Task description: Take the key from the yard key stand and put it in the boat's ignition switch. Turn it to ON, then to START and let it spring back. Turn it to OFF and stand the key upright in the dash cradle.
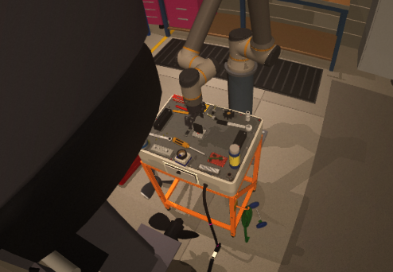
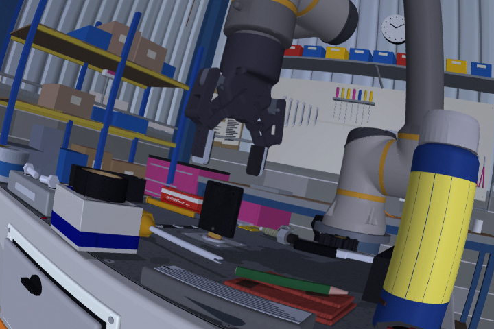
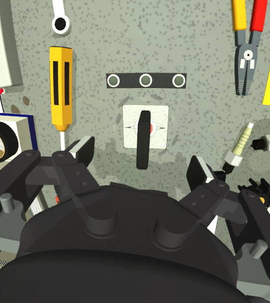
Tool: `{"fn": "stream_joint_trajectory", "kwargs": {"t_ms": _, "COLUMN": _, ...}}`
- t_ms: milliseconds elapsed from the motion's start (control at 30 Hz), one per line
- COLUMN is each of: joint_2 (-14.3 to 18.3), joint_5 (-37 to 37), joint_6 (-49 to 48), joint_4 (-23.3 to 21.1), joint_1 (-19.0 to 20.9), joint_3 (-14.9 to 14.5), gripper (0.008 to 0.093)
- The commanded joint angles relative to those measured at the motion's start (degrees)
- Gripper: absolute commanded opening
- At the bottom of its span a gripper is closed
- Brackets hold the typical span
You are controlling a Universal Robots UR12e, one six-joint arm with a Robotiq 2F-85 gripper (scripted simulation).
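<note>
The black key [image 2: 220, 209] [image 3: 143, 139] stands upright in a white square plate [image 3: 145, 127] in the middle of the cart top. My gripper [image 2: 227, 161] [image 3: 140, 157] [image 1: 193, 121] hangs open and empty a short way above the key, with the key head below the space between the fingers. Beyond the plate lies a black strip with three round holes [image 3: 146, 80]. The wrist camera shows the key's narrow edge and a red mark on the plate beside it.
A white and blue box with a roll of black tape [image 2: 96, 211] stands left of the key. A yellow screwdriver [image 3: 60, 90], pliers [image 3: 247, 48], a ratchet [image 1: 234, 124] and fittings [image 3: 237, 149] lie around. A tall yellow canister [image 2: 434, 232] stands at the cart's right edge.
</note>
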Motion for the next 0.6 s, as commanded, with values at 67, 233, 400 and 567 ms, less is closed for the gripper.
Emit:
{"fn": "stream_joint_trajectory", "kwargs": {"t_ms": 67, "joint_2": 0.0, "joint_5": 0.0, "joint_6": -3.1, "joint_4": 0.0, "joint_1": 0.0, "joint_3": 0.0, "gripper": 0.0934}}
{"fn": "stream_joint_trajectory", "kwargs": {"t_ms": 233, "joint_2": 0.0, "joint_5": 0.0, "joint_6": -7.1, "joint_4": 0.0, "joint_1": 0.0, "joint_3": 0.0, "gripper": 0.0934}}
{"fn": "stream_joint_trajectory", "kwargs": {"t_ms": 400, "joint_2": 0.0, "joint_5": 0.0, "joint_6": -9.1, "joint_4": 0.0, "joint_1": 0.0, "joint_3": 0.0, "gripper": 0.0934}}
{"fn": "stream_joint_trajectory", "kwargs": {"t_ms": 567, "joint_2": 0.0, "joint_5": 0.0, "joint_6": -9.6, "joint_4": 0.0, "joint_1": 0.0, "joint_3": 0.0, "gripper": 0.0934}}
